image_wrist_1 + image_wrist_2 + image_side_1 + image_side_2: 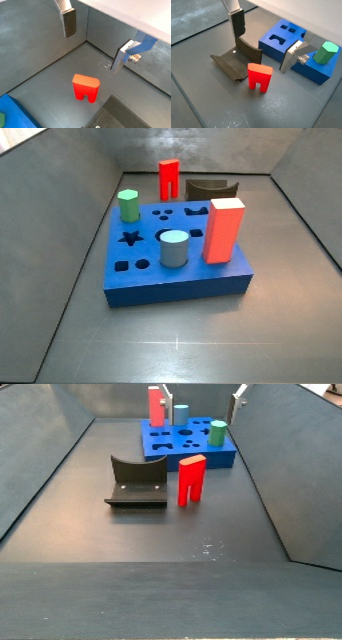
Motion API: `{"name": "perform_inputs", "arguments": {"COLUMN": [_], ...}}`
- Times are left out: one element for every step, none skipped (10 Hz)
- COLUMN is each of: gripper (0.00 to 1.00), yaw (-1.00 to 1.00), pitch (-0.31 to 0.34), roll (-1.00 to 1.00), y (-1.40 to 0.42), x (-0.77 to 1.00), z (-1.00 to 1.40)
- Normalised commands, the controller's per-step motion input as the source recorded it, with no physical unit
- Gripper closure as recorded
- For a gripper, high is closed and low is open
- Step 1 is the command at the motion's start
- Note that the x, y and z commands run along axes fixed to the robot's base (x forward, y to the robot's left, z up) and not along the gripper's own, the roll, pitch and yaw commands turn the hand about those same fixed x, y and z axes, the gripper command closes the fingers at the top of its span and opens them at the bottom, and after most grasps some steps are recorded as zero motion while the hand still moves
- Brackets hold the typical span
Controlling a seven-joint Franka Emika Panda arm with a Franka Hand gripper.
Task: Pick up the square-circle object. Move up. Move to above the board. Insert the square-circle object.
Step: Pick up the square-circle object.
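Observation:
The square-circle object [259, 76] is a bright red upright block with a slit between its two legs. It stands on the grey floor next to the fixture [234, 62], and shows in both wrist views [85, 86] and both side views [168, 180] [191, 481]. The blue board [140, 278] with shaped holes lies beyond it [278, 42] [167, 444]. My gripper [261, 54] hangs open and empty above the red block, well clear of it, with one finger to each side [91, 53].
On the board stand a tall orange-red block [223, 230], a green hexagonal peg [128, 205] and a grey-blue cylinder [174, 248]. Grey walls close in the floor on all sides.

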Motion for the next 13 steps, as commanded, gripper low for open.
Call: {"name": "perform_inputs", "arguments": {"gripper": [0.00, 0.00, 0.00, 0.00, 0.00, 0.00, 0.00, 0.00, 0.00, 0.00, 0.00, 0.00, 0.00], "yaw": [0.00, 0.01, -0.03, 0.47, 0.96, 0.97, 0.88, 0.47, 0.10, 0.05, 0.11, 0.11, 0.05], "pitch": [-0.001, -0.019, -0.091, 0.000, 0.039, 0.040, 0.050, 0.050, 0.024, 0.073, 0.101, 0.057, 0.000], "roll": [0.00, 0.00, 0.00, 0.00, -0.01, 0.00, 0.00, -0.01, -0.01, -0.08, -0.11, -0.03, -0.01], "y": [0.00, -0.03, -0.07, -0.04, -0.10, -0.12, -0.15, -0.02, 0.00, 0.30, 0.34, 0.11, 0.00], "x": [-0.01, 0.00, -0.59, -0.17, 0.04, 0.06, 0.23, 0.33, 0.22, 0.39, 0.47, 0.31, 0.15], "z": [-0.02, 0.00, -0.27, -0.41, -0.55, -0.57, -0.51, -0.27, -0.02, 0.06, 0.01, -0.06, -0.29]}}
